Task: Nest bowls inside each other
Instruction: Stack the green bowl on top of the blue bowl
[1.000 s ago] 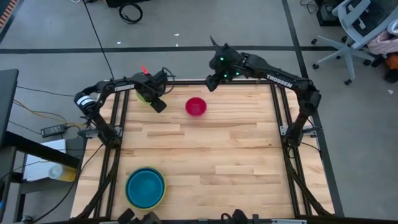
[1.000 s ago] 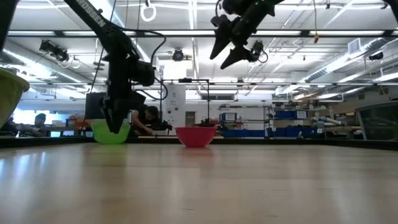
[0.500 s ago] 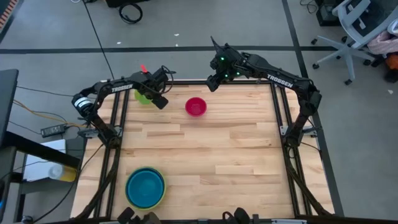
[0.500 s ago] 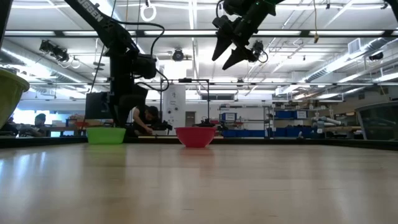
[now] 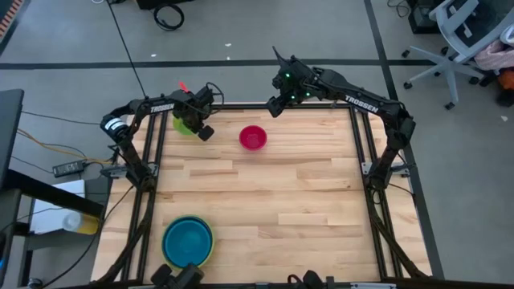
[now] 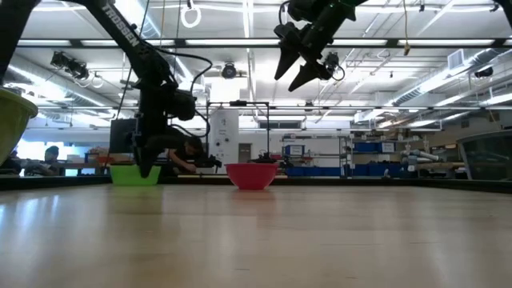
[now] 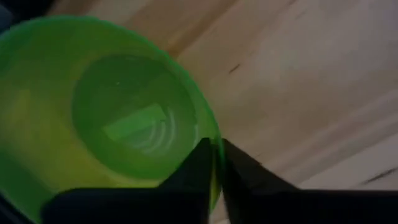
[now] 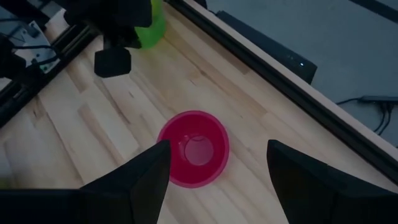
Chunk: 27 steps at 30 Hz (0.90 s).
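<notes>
A small green bowl (image 5: pixel 183 125) rests on its base at the table's far left, with my left gripper (image 7: pixel 215 163) shut on its rim. In the low view that gripper (image 6: pixel 146 166) reaches down onto the green bowl (image 6: pixel 128 174). A small magenta-pink bowl (image 5: pixel 252 137) sits on the table to the green bowl's right. My right gripper (image 5: pixel 275 103) hangs open, high above the far edge, with the pink bowl (image 8: pixel 194 148) below its fingers. A blue bowl (image 5: pixel 187 240) sits nested in a yellow-green bowl (image 5: pixel 207 255) at the near left. My left gripper pinches the green bowl's rim (image 7: pixel 216 144) on the side toward the pink bowl, one finger inside the bowl and one outside. The fingers come from above, pointing down. The bowl sits upright with its base on the table.
Bare wood lies across the table's middle and right. Black frame rails (image 5: pixel 152 152) run along the table's sides. The yellow-green bowl's wall (image 6: pixel 11 122) looms at the low view's left edge. A person (image 6: pixel 190 154) sits in the room beyond the far edge.
My left gripper has shifted a little toward the table's left edge and down onto the green bowl, and its fingers have closed on the rim. The green bowl stands flat on the table. My right arm has kept still.
</notes>
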Motion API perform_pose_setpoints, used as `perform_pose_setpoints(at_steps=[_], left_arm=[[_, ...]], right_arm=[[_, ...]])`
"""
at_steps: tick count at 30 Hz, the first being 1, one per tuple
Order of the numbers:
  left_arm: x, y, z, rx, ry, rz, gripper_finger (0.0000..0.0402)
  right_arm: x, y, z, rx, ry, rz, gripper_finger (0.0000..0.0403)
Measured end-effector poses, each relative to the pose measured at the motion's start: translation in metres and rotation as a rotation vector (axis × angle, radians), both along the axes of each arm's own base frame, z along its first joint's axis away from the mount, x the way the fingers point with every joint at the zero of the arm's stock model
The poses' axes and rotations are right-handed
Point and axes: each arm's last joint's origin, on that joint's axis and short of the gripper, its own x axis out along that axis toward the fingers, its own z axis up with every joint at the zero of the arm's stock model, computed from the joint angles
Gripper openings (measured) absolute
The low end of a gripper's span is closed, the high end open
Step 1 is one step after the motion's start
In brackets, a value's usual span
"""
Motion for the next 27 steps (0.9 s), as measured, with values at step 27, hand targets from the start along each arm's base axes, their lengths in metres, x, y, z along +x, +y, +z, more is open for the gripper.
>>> perform_pose_setpoints(at_steps=[27], left_arm=[[-0.06, -0.303, 0.157, -0.176, -0.511, -1.05, 0.0]], right_arm=[[0.018, 0.035, -0.001, 0.031, 0.002, -0.072, 0.0268]])
